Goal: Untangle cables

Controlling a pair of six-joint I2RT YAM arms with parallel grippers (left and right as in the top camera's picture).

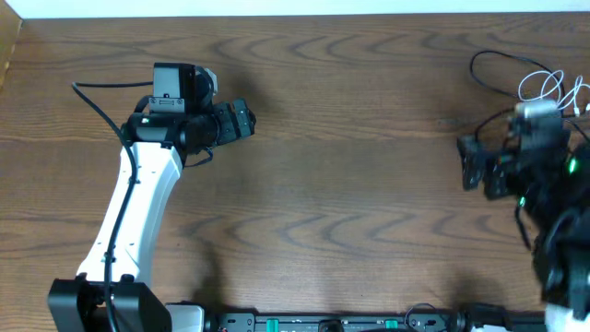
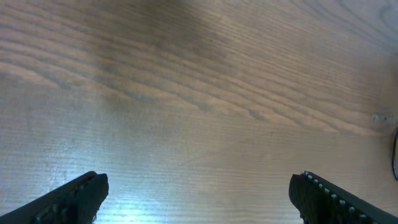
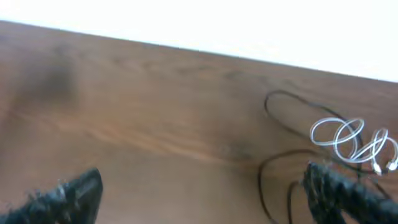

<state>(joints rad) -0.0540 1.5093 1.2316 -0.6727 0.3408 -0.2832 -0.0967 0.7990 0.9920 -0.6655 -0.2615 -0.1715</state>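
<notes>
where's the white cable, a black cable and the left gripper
white cable (image 3: 340, 137), right wrist view, on its crossed loops
black cable (image 3: 267, 106), right wrist view, left bend of its loop
left gripper (image 2: 199, 186), left wrist view, midway between its open fingertips

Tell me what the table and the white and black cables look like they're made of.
The table looks like wood or a wood-look laminate, matte brown with wavy grain lines; which of the two is unclear. The white cable is probably a plastic-sheathed cord, slightly glossy, holding thin springy loops. The black cable likely has a rubber or plastic sheath, duller, bending in loose curves.
</notes>
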